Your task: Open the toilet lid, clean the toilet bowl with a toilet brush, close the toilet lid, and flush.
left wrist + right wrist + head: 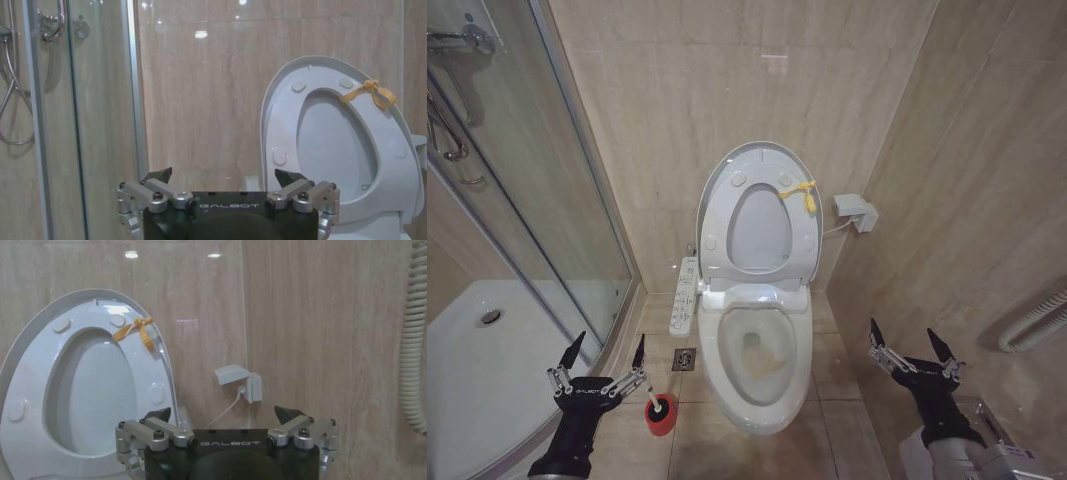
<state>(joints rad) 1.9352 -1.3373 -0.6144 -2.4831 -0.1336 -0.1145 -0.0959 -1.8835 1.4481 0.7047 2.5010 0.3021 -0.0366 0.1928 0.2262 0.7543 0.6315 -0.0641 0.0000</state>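
Brush [658, 405] head hidden in red cup [660, 415].

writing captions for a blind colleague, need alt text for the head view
A toilet with its toilet lid raised against the wall and the toilet bowl exposed. The open left gripper hovers beside the toilet brush in its red holder on the floor; the open right gripper hangs right of the bowl.

Even, fairly bright overhead light left small glare spots on the glossy wall tiles [200, 34] above the fingers, shadows stayed soft, and the head view bowed at its edges.
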